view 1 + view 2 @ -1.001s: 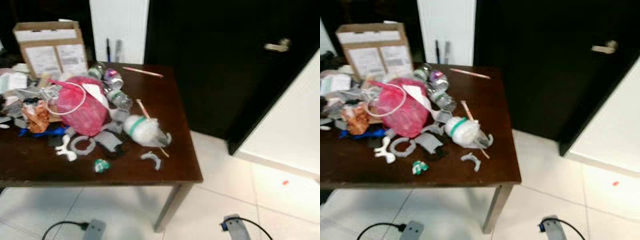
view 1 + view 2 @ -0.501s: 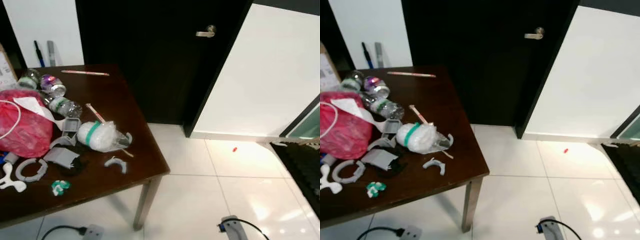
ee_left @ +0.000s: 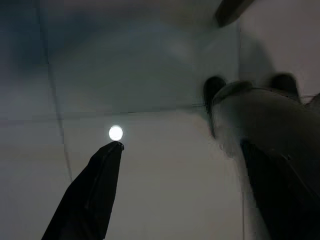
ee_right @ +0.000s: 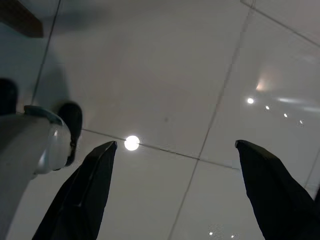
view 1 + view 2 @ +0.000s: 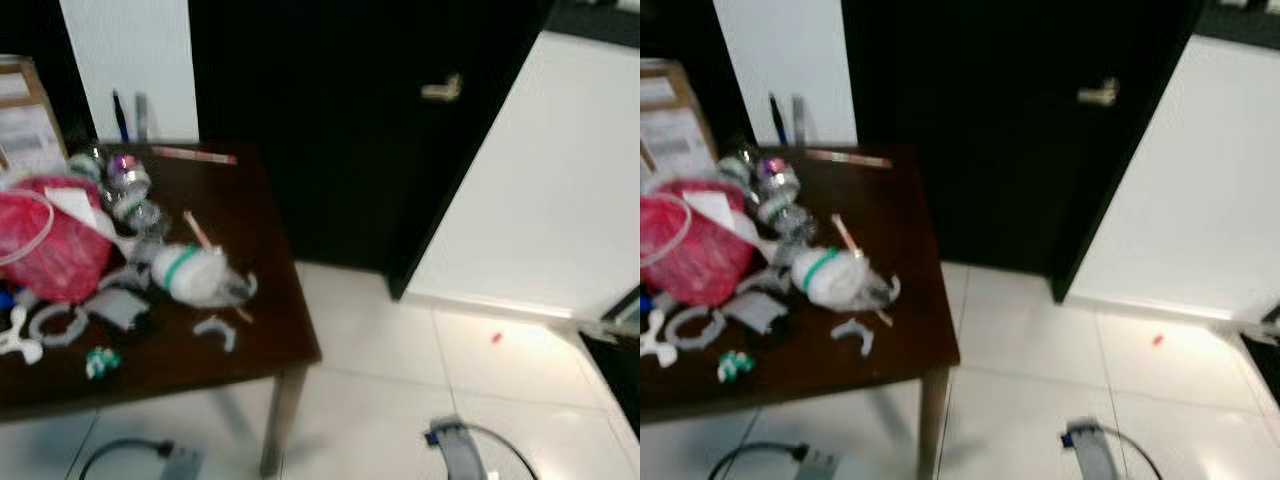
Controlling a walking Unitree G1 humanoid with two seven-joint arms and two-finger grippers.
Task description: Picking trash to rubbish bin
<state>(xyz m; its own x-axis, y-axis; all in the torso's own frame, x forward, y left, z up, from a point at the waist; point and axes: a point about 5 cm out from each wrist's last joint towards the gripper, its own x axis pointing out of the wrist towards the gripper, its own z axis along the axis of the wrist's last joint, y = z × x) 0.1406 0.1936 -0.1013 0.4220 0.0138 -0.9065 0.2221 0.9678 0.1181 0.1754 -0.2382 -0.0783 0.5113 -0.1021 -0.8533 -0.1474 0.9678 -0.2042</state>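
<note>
Trash lies scattered on a dark wooden table [image 5: 262, 205] at the left: a red plastic bag [image 5: 50, 245], a crushed clear bottle with a green band [image 5: 190, 275], small bottles [image 5: 127, 182], a white ring [image 5: 55, 322], a small green scrap [image 5: 98, 362] and a white plastic piece [image 5: 215, 331]. My left gripper [image 3: 180, 195] hangs open over the floor tiles, nothing between its fingers. My right gripper [image 4: 175, 195] is also open above bare tiles.
A cardboard box [image 5: 25, 115] stands at the table's back left. Behind the table is a black door [image 5: 330, 100] with a metal handle [image 5: 441, 90], and a white panel [image 5: 540, 190] at right. Cables and plugs [image 5: 455, 450] on my arms show above the white tiled floor.
The whole picture swung right, away from the table, then drifted back a little and is now blurred: the camera moved. The trash on the table has stayed put.
</note>
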